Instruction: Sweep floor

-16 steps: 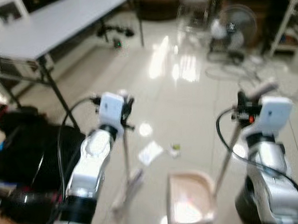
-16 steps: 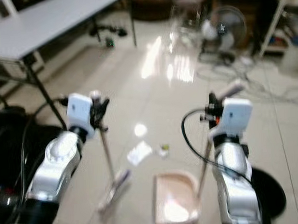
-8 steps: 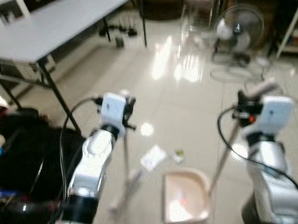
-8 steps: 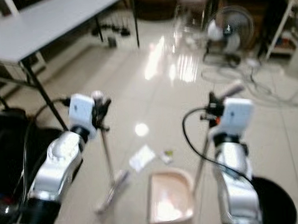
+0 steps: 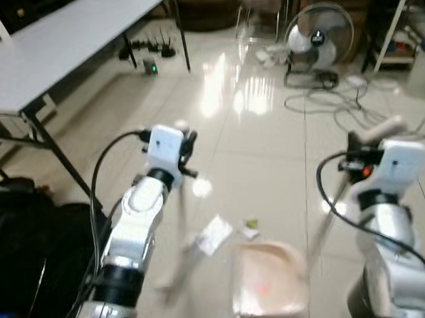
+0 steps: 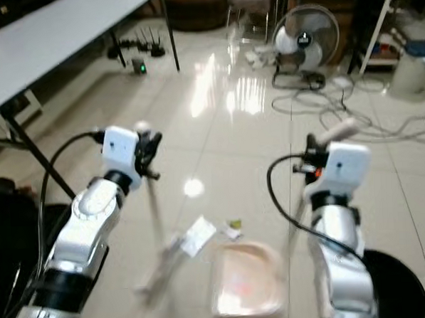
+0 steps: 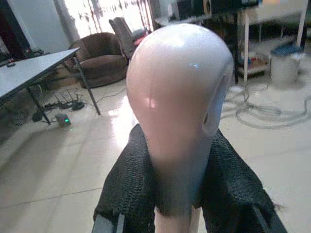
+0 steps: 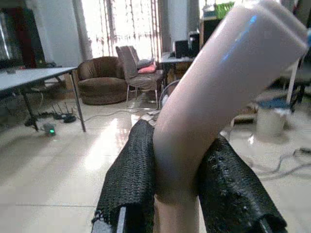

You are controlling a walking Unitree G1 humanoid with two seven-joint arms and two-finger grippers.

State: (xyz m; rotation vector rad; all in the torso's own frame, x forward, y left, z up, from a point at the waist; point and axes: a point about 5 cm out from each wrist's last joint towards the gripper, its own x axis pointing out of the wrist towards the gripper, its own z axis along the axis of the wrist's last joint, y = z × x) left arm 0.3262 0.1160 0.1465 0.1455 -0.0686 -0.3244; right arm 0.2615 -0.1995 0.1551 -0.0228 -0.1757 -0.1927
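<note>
Left eye view: pale pink plastic dustpan low on the glossy cream tiled floor, taken here as the landmark. Just beyond its far rim, a crumpled white scrap of paper and a small greenish bit of litter, both lying on the tiles. To the dustpan's left, the blurred pale head of the slim pink-handled broom, shaft rising to the left gripper. To its right, the bent pale pink dustpan handle rising to the right gripper.

Left wrist view: black knit-covered fingers closed tight on either side of the rounded pink knob of the broom, no gap showing. Right wrist view: black padded fingers clamped the same way around the angled pink tube of the dustpan handle.

Far beyond the dustpan, a standing electric fan with a round wire cage, loose cables trailing across the tiles near it. Beyond and to the left, a long white folding table on black legs, a small device with a green light under its far end. Close on the left, a black heap of bags or cloth. Close on the right, a round black object on the floor behind the right arm. Brown armchair at the back of the room.
</note>
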